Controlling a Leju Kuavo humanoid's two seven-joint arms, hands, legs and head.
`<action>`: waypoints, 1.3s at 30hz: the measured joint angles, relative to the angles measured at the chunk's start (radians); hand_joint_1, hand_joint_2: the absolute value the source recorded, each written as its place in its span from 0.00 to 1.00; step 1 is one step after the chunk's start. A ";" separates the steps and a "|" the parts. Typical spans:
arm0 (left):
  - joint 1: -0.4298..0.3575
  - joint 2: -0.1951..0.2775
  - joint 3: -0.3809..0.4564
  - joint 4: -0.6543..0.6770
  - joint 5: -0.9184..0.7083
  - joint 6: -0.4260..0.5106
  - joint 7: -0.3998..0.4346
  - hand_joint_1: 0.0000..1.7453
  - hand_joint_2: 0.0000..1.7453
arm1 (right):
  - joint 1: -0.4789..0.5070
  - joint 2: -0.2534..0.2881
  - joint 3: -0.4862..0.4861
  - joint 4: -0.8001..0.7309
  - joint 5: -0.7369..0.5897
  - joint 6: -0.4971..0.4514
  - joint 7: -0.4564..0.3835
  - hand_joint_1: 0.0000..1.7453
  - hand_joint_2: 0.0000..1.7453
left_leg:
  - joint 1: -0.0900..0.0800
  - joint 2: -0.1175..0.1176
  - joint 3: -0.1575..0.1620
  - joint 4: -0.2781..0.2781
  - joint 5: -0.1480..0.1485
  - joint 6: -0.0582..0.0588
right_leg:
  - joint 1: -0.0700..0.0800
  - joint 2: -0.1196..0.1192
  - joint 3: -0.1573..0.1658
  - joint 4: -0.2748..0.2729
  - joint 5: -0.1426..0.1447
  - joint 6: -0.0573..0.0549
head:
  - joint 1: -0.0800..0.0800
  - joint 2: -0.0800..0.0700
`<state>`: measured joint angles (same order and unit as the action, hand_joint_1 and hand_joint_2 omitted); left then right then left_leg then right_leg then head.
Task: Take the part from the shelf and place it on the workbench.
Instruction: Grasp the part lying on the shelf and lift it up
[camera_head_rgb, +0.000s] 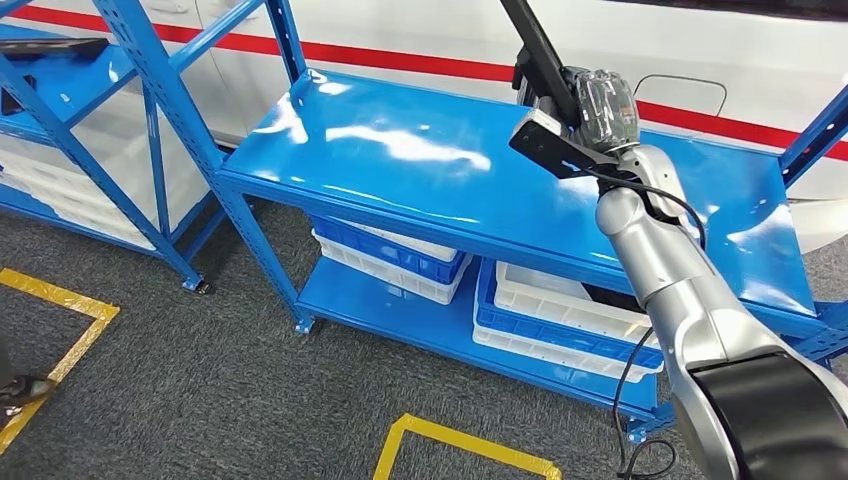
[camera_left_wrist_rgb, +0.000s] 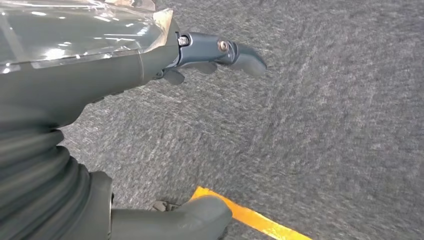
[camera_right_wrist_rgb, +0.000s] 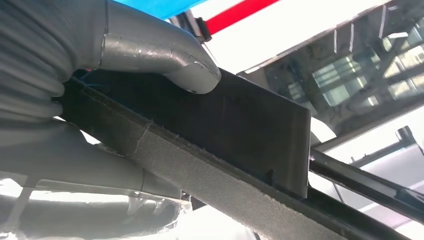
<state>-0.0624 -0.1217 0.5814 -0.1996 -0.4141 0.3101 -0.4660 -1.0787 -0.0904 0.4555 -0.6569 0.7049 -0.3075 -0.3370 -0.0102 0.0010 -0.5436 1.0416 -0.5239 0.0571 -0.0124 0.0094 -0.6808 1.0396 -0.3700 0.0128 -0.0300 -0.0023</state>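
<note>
- Gripping a long black strip-shaped part (camera_head_rgb: 536, 50) in the right hand (camera_head_rgb: 600, 115), thumb (camera_right_wrist_rgb: 165, 55) pressing on the flat dark face and the other fingers wrapping beneath.
- Holding that part up above the glossy blue metal shelf top (camera_head_rgb: 400, 150), tilted, one end running up out of the head view, the other end jutting out just beside the hand.
- Showing in the right wrist view as a dark flat plate (camera_right_wrist_rgb: 240, 125) edged with a grey felt-like band, running away from the palm.
- Hanging over grey carpet (camera_left_wrist_rgb: 310, 125) and yellow floor tape (camera_left_wrist_rgb: 250, 216): left hand (camera_left_wrist_rgb: 150, 65), fingers apart, grasping nothing.
- Sitting on the lower shelf level: blue and white plastic bins (camera_head_rgb: 560, 315).
</note>
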 joint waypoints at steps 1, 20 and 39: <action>-0.001 0.000 0.000 0.000 -0.002 -0.001 0.000 0.00 1.00 | 0.001 -0.001 0.000 0.000 0.001 0.000 0.001 1.00 1.00 | -0.004 0.001 -0.002 -0.003 0.010 0.003 | -0.002 -0.001 0.000 -0.005 0.007 0.007 | 0.000 0.000; 0.003 -0.007 0.000 0.001 -0.007 -0.007 -0.001 0.00 1.00 | 0.018 -0.008 -0.001 -0.004 0.009 0.000 0.006 1.00 1.00 | 0.008 0.003 -0.173 0.031 0.120 -0.037 | -0.012 -0.010 0.133 -0.019 -0.120 -0.009 | 0.001 0.000; -0.001 -0.004 0.001 0.001 -0.011 -0.019 -0.003 0.00 1.00 | 0.010 -0.017 -0.007 -0.019 0.007 0.008 0.013 1.00 1.00 | 0.006 0.003 -0.056 -0.039 0.093 0.013 | -0.005 -0.012 -0.044 0.239 -0.189 0.011 | 0.004 0.000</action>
<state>-0.0638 -0.1261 0.5821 -0.1987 -0.4249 0.2907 -0.4692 -1.0690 -0.1077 0.4480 -0.6760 0.7117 -0.2995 -0.3238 -0.0045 0.0035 -0.5994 1.0028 -0.4305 0.0698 -0.0174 -0.0024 -0.7245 1.2786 -0.5592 0.0243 -0.0258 -0.0023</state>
